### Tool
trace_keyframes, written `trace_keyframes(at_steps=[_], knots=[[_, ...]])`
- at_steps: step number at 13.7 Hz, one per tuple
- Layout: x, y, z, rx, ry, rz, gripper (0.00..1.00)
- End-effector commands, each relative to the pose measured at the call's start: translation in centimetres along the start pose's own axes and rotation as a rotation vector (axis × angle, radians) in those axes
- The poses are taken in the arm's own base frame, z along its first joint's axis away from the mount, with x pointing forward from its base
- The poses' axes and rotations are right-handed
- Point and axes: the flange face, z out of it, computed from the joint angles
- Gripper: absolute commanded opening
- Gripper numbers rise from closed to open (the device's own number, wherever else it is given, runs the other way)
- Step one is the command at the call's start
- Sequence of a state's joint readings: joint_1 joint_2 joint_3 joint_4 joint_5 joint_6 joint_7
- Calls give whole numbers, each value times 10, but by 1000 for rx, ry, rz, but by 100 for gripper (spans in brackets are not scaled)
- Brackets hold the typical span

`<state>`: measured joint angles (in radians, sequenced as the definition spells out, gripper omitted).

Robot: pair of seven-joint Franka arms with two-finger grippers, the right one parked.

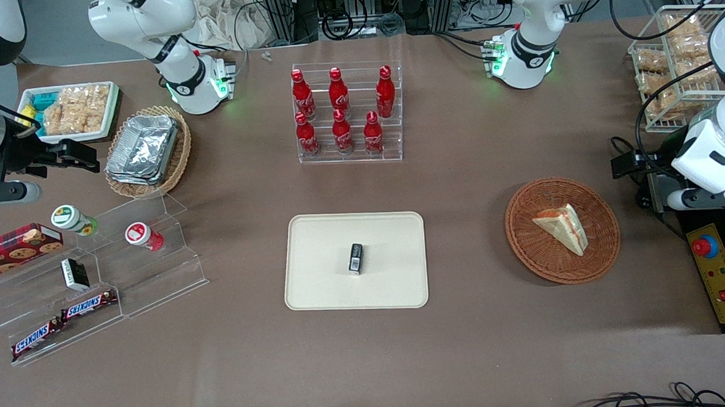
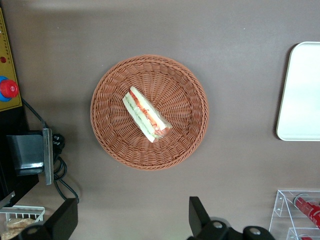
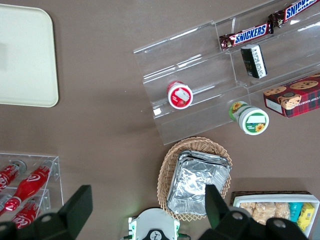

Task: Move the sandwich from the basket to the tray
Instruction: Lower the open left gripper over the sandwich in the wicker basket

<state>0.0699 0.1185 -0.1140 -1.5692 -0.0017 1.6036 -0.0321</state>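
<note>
In the front view, the sandwich (image 1: 560, 227) lay in the basket (image 1: 562, 230) toward the working arm's end of the tabletop (image 1: 459, 175). The tray (image 1: 356, 260) sat mid-table carrying a small dark packet (image 1: 356, 258). Farther from the camera, red Coca-Cola bottles (image 1: 340, 109) stood in a clear rack. Two Snickers bars (image 1: 61, 320) lay on an acrylic stand toward the parked arm's end.

In the left wrist view, the tool (image 2: 127, 220) hung well above the tabletop with its fingers (image 2: 64, 217) spread wide, holding nothing. The sandwich (image 2: 146, 114) rested in the basket (image 2: 149, 112), filling edge up.

In the right wrist view, "SNICKERS" (image 3: 245, 35) read clearly, near a red plaid box with cookie pictures.
</note>
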Motion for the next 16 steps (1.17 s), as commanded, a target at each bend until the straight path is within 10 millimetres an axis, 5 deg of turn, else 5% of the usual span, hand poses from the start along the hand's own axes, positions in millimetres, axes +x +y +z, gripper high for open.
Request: trace_keyframes(at_steps=[1,9,16], knots=[[1,-1,-2,0,-14,6,100],[11,-2,19,-1,-46,-64,100],[14,8,109,-6,32,-366,100]])
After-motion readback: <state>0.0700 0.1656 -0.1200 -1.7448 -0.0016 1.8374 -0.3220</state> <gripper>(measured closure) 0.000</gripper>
